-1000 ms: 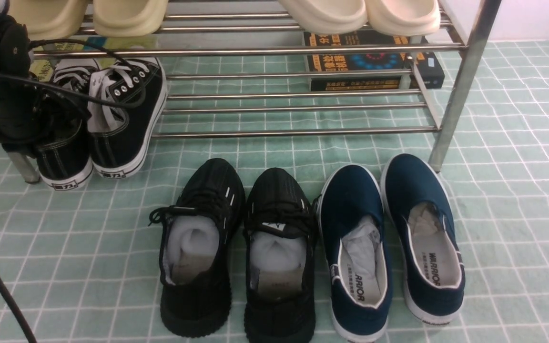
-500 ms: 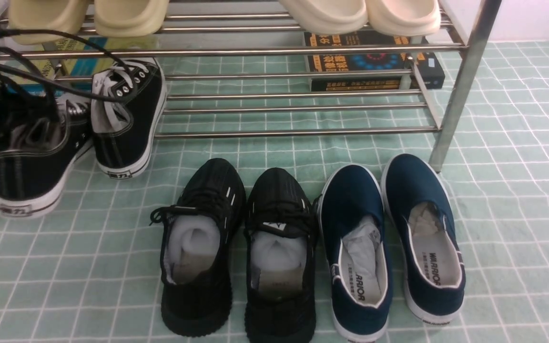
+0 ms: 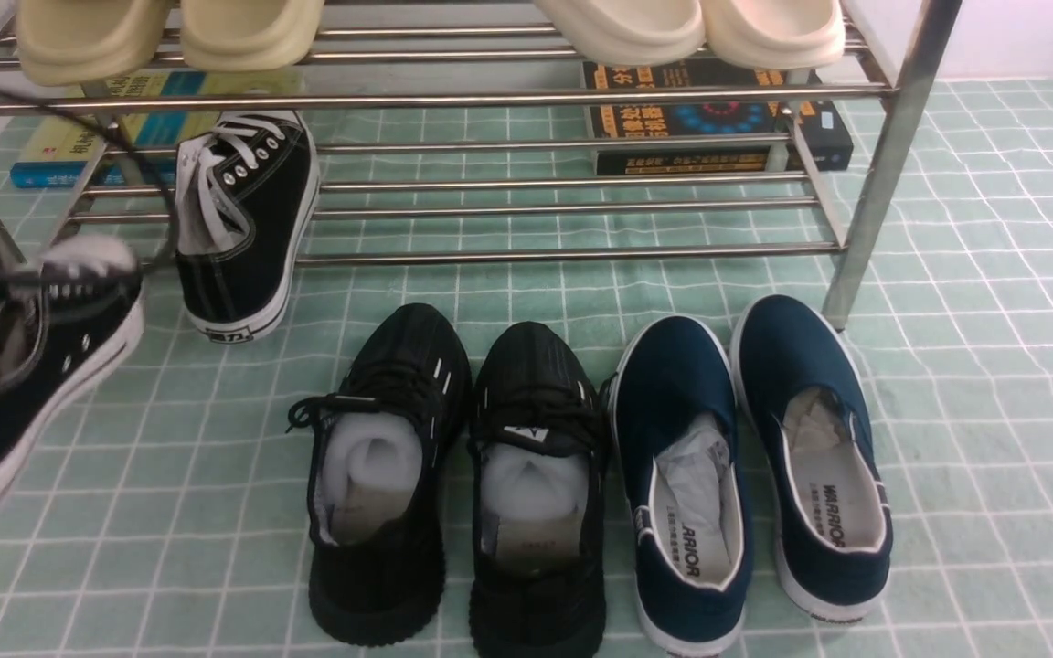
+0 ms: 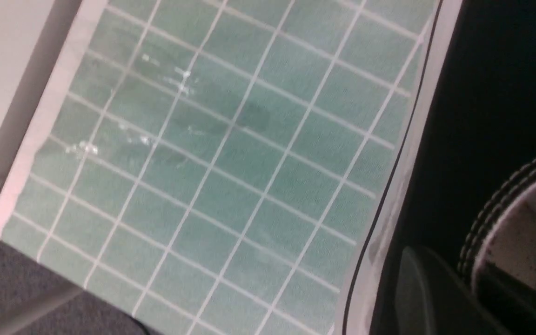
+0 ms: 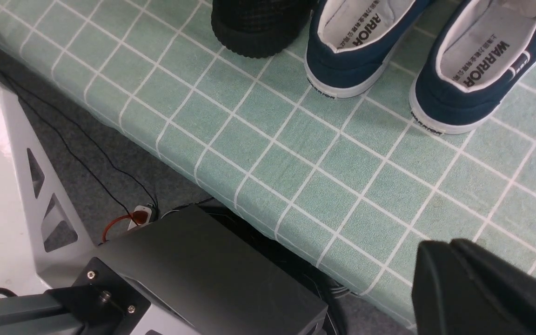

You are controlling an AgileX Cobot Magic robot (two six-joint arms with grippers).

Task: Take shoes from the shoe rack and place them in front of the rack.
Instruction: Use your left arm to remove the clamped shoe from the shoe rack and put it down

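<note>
My left gripper (image 4: 454, 288) is clamped on the collar of one canvas sneaker (image 3: 24, 384). Only one finger shows in the wrist view, pressed at the stitched rim, but the shoe hangs tilted and clear of the checked cloth (image 3: 170, 512), so I judge it gripped. Its mate (image 3: 248, 219) sits on the lower shelf of the shoe rack (image 3: 892, 164), ahead and to the right of that hand, heel poking over the front bar. The black knit sneakers (image 3: 380, 457) are down on the cloth, further right of my left hand and nearer me than the rack, with the navy slip-ons (image 3: 691, 475) just to their right. My right gripper (image 5: 486, 288) hangs by the cloth's near edge, with the slip-ons' heels ahead of it. Just one dark finger is in view, so I can't tell if it's parted or closed; nothing seen in it. Risks: the pinch is on a thin soft collar and the shoe's weight hangs off to one side, so it could swivel or slip out on the way down. Under my left hand the wrist view shows the cloth's edge and bare floor close by, so releasing too far out sends the shoe off the table. A black cable (image 3: 129, 131) on my left arm loops in the air in front of the rack and could snag a bar or drag the mate. Setting down too far right would bump the knit pair.
</note>
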